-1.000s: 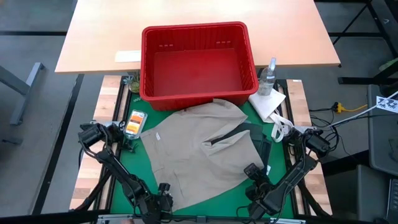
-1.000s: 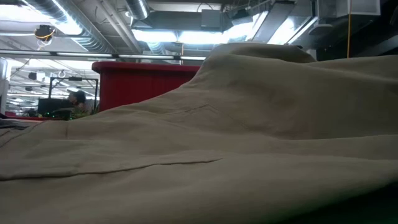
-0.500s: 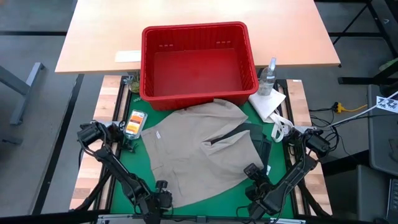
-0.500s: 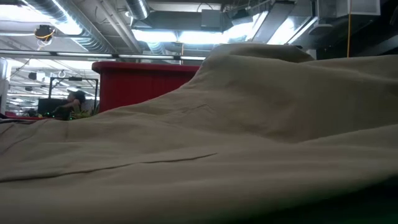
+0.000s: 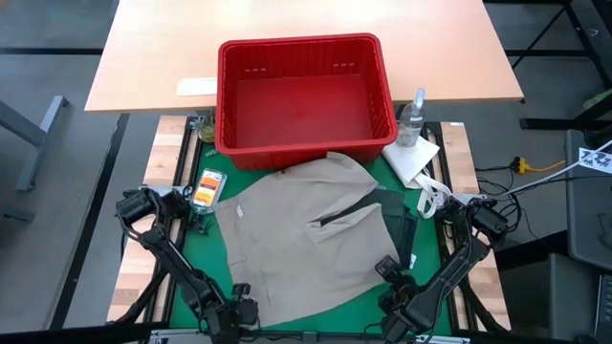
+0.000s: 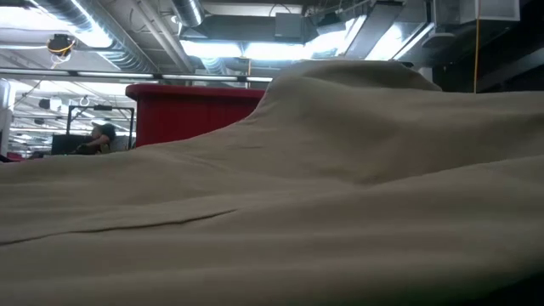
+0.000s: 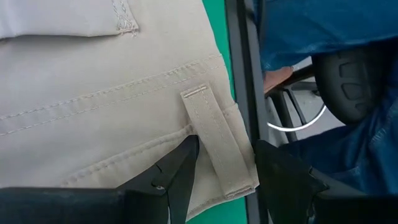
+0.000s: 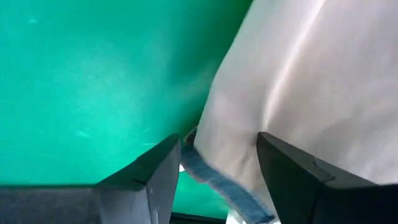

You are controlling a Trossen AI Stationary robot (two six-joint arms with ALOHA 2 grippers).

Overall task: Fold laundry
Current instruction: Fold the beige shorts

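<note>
- High view: The beige khaki pants point(image 5: 292, 239) lie spread on the green mat point(image 5: 394, 182), just in front of the red basket point(image 5: 304, 91), which looks empty. One corner of the pants touches the basket's front wall. The left gripper point(image 5: 237, 308) sits at the pants' edge farthest from the basket. The right gripper point(image 5: 397, 291) is at the same far side, by the other corner. A spray bottle point(image 5: 412, 117) and a white cloth point(image 5: 411, 159) sit beside the basket.
- Low view: The khaki cloth fills the lower part of the picture, rising in a hump in front of the red basket. No gripper shows here.
- Left wrist view: The left gripper's fingers point(image 7: 180, 171) are spread apart, one on each side of a belt loop point(image 7: 217, 146) on the waistband. They are not pinching it yet, I think.
- Right wrist view: The right gripper's fingers point(image 8: 152, 180) are wide apart over the mat, with pale cloth and a blue denim edge point(image 8: 214, 183) between them.
- The step looks like getting hold of the pants' near edge. Next, each gripper likely needs to close on the cloth, then lift it toward the basket to fold.
</note>
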